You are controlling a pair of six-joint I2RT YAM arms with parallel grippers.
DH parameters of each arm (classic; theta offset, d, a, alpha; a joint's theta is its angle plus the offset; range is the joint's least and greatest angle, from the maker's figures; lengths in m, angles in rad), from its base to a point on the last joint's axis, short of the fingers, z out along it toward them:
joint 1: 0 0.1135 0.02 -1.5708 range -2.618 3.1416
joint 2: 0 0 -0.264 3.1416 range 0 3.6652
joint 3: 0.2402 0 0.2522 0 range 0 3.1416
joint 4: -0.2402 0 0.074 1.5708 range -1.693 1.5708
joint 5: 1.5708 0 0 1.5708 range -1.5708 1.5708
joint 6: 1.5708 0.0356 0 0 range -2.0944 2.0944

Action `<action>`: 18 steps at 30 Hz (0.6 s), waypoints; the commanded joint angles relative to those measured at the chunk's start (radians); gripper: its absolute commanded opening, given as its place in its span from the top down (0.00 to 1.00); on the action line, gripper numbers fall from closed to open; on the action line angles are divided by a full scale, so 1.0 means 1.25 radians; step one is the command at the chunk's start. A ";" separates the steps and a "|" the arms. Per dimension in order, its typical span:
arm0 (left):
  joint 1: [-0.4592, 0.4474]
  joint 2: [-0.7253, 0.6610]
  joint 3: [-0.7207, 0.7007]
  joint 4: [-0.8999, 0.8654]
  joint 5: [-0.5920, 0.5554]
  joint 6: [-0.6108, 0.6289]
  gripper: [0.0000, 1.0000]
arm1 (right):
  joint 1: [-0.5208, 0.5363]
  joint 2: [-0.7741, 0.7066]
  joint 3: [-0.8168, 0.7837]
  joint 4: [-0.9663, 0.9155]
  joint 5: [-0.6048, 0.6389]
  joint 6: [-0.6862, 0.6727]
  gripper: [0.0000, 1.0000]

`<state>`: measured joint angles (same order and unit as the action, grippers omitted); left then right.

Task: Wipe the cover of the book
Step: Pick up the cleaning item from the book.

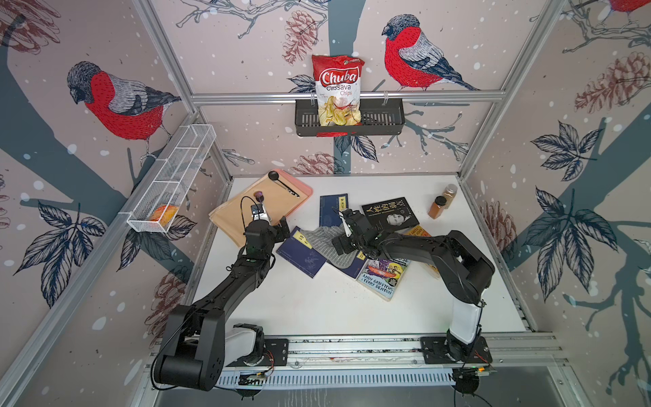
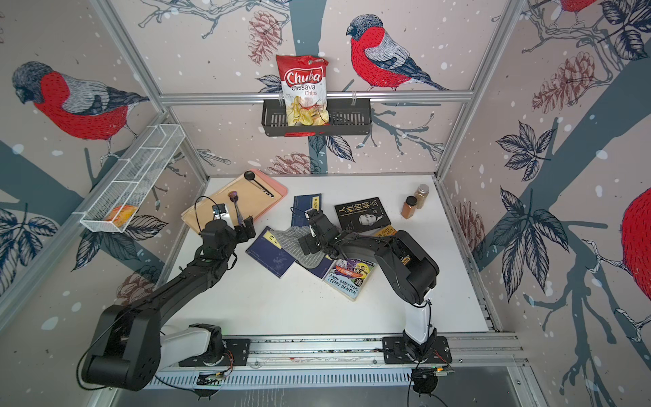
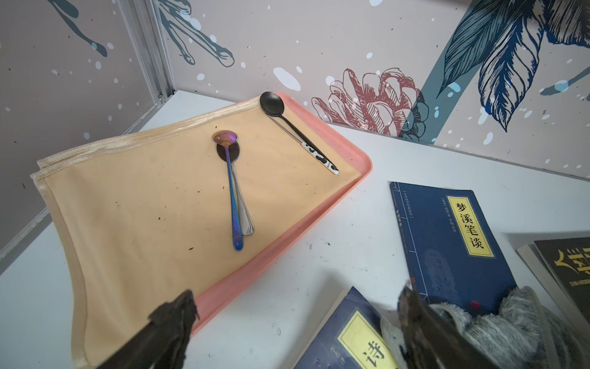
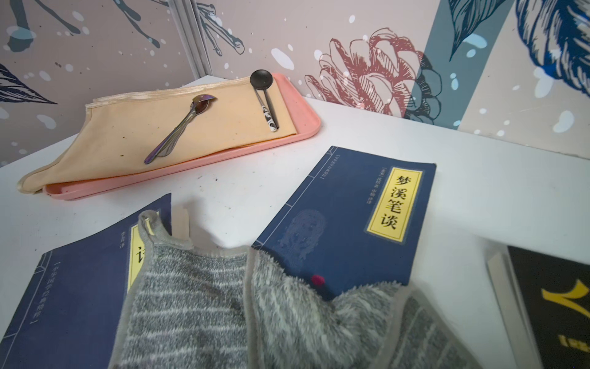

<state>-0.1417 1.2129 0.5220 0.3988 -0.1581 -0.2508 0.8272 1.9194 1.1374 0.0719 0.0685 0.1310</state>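
In both top views the grey cloth is flopped over the book pile mid-counter. It laps onto the near blue book and just reaches the far blue book. The right arm hangs right above the cloth. The left arm sits just beside the near blue book, on the pink tray side. From up here the right jaws look spread, with nothing pinched. In the left wrist view the left jaws are spread wide, with only bare counter and a corner of the near blue book between them, and the cloth is right next to one finger. The right wrist view doesn't catch its own jaws at all. It just shows the cloth lying rumpled and loose across the near blue book and a corner of the far blue book. My read is that the cloth is in place but nobody's got hold of it, so no wiping stroke is happening right now. I can't tell which book is the target or whether any cover is clean yet. What's left is to grab the cloth, press it down and sweep it across the cover.
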 commanded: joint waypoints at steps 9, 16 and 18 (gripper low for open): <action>-0.001 -0.004 -0.010 0.004 0.026 -0.015 0.05 | -0.002 0.082 0.054 -0.053 -0.015 0.017 0.00; -0.001 -0.015 -0.016 0.002 0.026 -0.017 0.05 | -0.005 0.115 0.076 -0.092 0.049 0.006 0.12; -0.001 -0.015 -0.016 0.001 0.029 -0.018 0.05 | -0.007 0.121 0.080 -0.096 0.053 0.002 0.19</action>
<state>-0.1417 1.1976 0.5041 0.3992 -0.1322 -0.2653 0.8230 2.0502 1.2350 0.0483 0.1173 0.1322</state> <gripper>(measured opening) 0.951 0.834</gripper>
